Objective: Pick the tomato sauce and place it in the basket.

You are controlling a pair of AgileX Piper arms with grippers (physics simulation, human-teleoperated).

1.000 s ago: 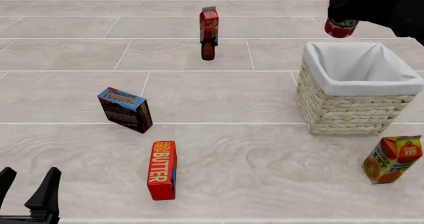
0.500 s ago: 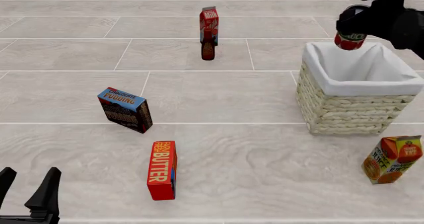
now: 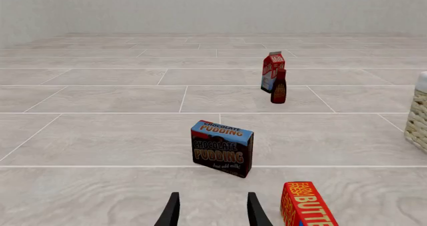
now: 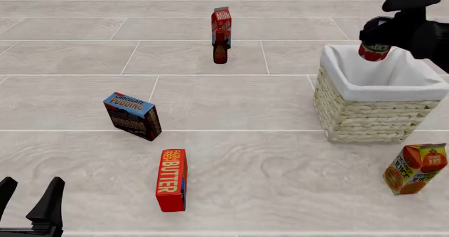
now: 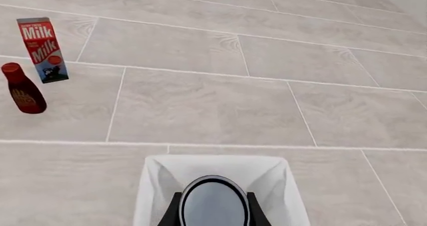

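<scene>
The basket (image 4: pixel 365 116) is rough pale wicker lined with smooth white cloth; the tomato sauce (image 5: pixel 214 204) lid looks glossy.

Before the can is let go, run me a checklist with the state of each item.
1. Right claw shut on the tomato sauce: ok.
2. Can over the basket opening: ok, the right wrist view shows the white lining directly below it.
3. Can below the rim: not ok, it hangs above the opening.
4. Basket interior free of other items: cannot tell, the can hides the bottom.
5. Left claw open and away from the basket: ok.
6. Orange juice carton beside the basket, apart from it: ok.
</scene>
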